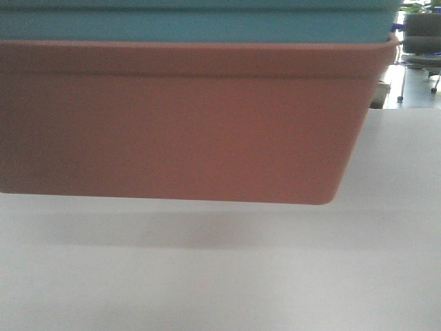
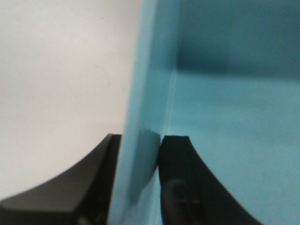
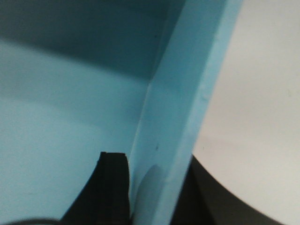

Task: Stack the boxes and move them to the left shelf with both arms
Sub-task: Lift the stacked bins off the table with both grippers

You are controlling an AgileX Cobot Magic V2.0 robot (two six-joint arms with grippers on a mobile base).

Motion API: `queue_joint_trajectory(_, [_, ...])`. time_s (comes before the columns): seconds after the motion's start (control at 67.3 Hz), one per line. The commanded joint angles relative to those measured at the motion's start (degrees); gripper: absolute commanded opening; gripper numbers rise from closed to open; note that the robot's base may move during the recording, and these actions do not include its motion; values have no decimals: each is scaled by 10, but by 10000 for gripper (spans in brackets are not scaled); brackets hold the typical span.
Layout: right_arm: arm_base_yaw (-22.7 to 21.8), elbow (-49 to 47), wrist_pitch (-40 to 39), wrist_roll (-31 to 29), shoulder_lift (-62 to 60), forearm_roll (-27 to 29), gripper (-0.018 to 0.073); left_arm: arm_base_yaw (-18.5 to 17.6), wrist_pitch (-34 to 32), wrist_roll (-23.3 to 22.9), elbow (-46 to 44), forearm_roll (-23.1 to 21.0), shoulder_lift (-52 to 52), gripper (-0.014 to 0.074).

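The pink bin (image 1: 179, 124) fills most of the front view and blocks nearly everything behind it. The blue bin (image 1: 193, 24) sits nested inside the pink bin, with only its upper band showing above the pink rim. Below the pink bin lies the pale tabletop (image 1: 275, 276). The stack seems to hang just clear of it, over a soft shadow. Beyond the pink bin's right corner we see a grey chair (image 1: 422, 31) on castors.

The left gripper (image 2: 143, 143) has its jaws drawn narrow, pinching the blue bin's side wall with one jaw inside and one outside. The right gripper (image 3: 152, 164) clamps the opposite wall the same way. The pink bin's rim is hidden in both wrist views, so we cannot tell whether the jaws catch it too.
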Motion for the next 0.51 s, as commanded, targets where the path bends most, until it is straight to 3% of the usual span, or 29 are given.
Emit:
queue_joint_trajectory(0.0, [23,-19,-99,54,-15,-35,56,-31,-80,0,-24,-23,-33,-3])
queue_joint_trajectory(0.491, [55,-19,-124,87,-7,-50,56,-33,-117,-12,-24,-24,-18,-3])
